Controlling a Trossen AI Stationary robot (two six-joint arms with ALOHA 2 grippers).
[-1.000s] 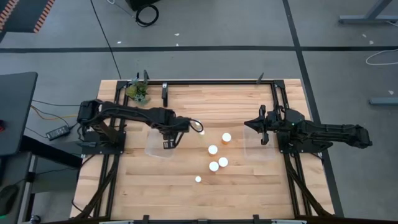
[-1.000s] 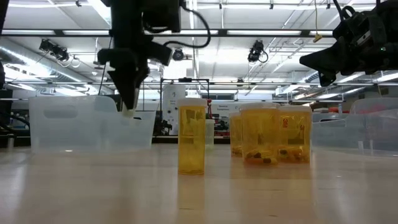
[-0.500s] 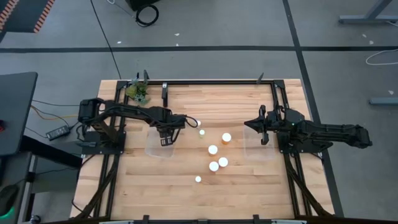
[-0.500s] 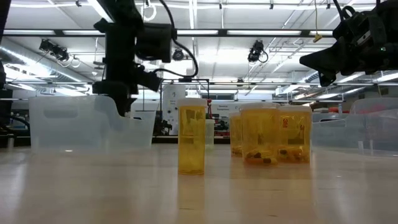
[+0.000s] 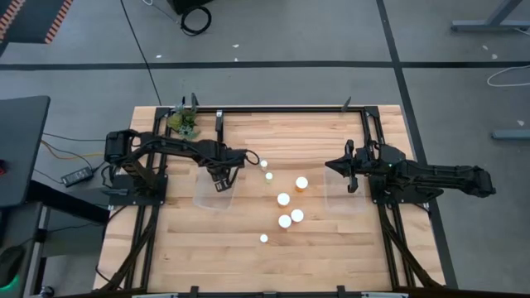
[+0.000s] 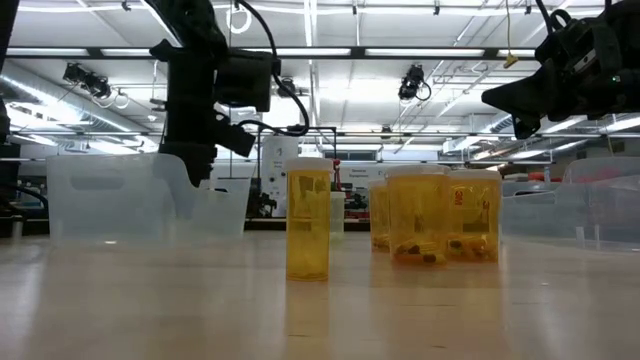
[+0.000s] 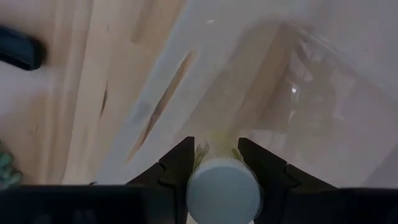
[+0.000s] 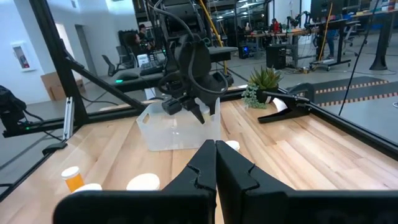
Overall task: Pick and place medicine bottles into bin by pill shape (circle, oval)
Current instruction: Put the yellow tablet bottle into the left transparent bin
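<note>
Several amber medicine bottles with white caps (image 5: 283, 199) stand upright in the middle of the table; they also show in the low view (image 6: 308, 220). My left gripper (image 5: 220, 184) is down in the clear left bin (image 5: 203, 199), shut on one more medicine bottle (image 7: 222, 190), whose white cap faces the wrist camera. My right gripper (image 5: 330, 165) is shut and empty, raised at the far end of the clear right bin (image 5: 344, 199). My left gripper pinches the medicine bottle between its two fingers (image 7: 177, 163), one on each side, at the cap end (image 7: 214, 149). The fingers point down into the bin and lie along the bottle. The bottle is lowered into the bin, cap toward the wrist.
A green plant clump (image 5: 184, 122) sits at the table's far left corner. A dark frame (image 5: 281, 108) runs along the table's far and side edges. Bare wood lies between the bins and the table's near edge.
My left gripper has drawn back toward the table's left and far edge with the bottle, lowering it into the left bin, and has tipped a little from pointing straight down. It has kept its hold.
</note>
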